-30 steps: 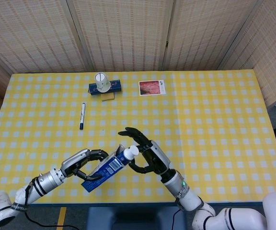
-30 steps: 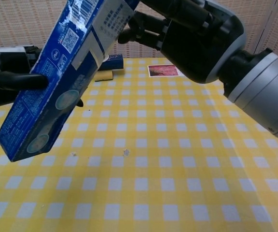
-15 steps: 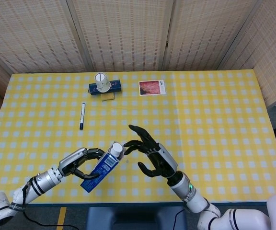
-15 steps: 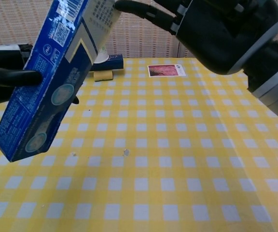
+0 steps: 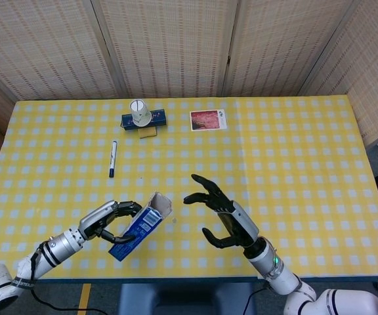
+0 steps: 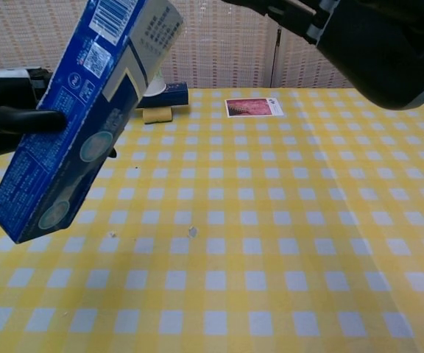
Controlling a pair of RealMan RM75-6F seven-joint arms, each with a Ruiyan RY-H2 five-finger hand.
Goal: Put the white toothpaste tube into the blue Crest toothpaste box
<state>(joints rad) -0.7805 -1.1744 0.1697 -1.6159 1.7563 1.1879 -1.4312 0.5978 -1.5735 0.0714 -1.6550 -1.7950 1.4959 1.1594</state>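
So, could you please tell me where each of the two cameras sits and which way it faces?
Head view: high above the near edge, looking steeply down on the yellow checked tablecloth; both arms show, the left robot hand gripping the blue Crest toothpaste box, the right robot hand spread beside it.
Chest view: low, facing across the table toward the wicker screen; robot hands fill the upper corners.
Shared: the box, both robot hands, the red picture card.

Head view overhead; chest view low, close; both share table [image 5: 294,144].
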